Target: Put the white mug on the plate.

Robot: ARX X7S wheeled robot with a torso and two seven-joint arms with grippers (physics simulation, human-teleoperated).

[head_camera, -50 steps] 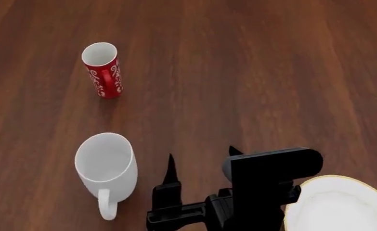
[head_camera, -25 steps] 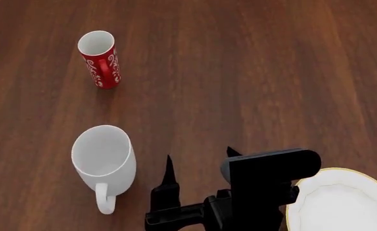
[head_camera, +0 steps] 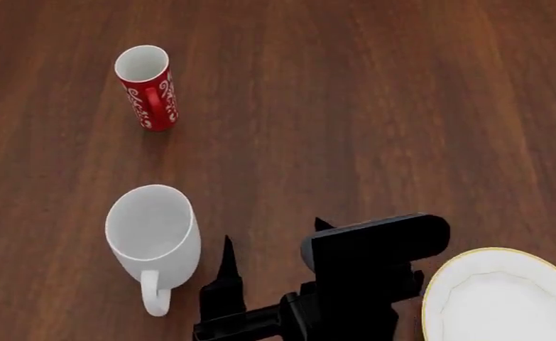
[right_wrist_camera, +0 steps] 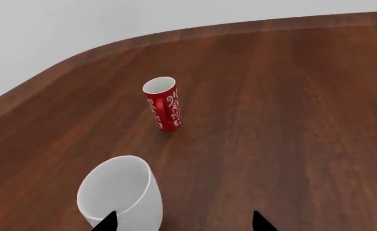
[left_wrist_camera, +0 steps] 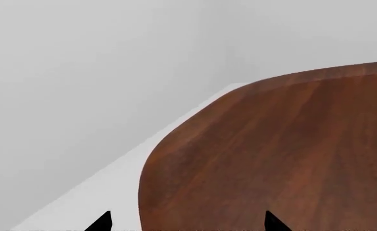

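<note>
Head view: my right gripper sits low in the frame, closer to the white mug than half a second ago; it has shifted toward the robot's left while the mug, the red mug and the plate kept their places. Its two black fingertips stand well apart, so the claw is wide and holds nothing. The white mug stands upright on the wooden table, handle toward the robot, just beside the nearer fingertip but not touching it. The plate lies at the near right, partly cut by the frame edge, apart from the mug, with the gripper body between them.

Left wrist view: only the rounded table corner and a grey backdrop. Two dark tips of the left gripper show at the frame edge, set wide apart, nothing between them.

Right wrist view: the white mug is in front of one fingertip, off to one side of the gap rather than centred. The red mug stands farther off, upright.
</note>
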